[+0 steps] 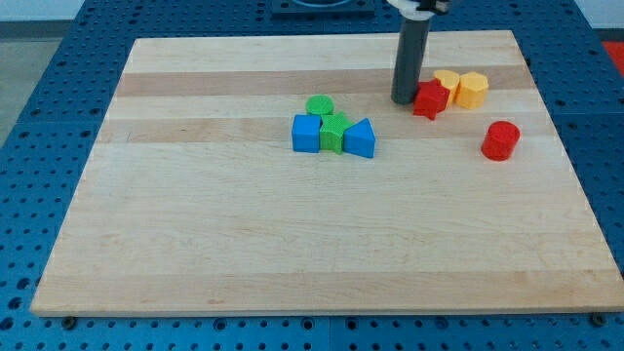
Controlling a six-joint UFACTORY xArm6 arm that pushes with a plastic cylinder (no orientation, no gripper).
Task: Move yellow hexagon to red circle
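The yellow hexagon (473, 90) sits near the view's top right, next to another yellow block (447, 80) whose shape is partly hidden. A red star-like block (430, 99) touches that second yellow block on its left. The red circle (500, 140), a cylinder, stands alone below and right of the hexagon, apart from it. My tip (404, 100) rests on the board just left of the red star block, touching or almost touching it.
A cluster lies near the board's middle: a blue cube (306, 134), a green block (334, 133), a blue triangular block (360, 139) and a green cylinder (319, 105) behind them. The wooden board (195, 244) lies on a blue perforated table.
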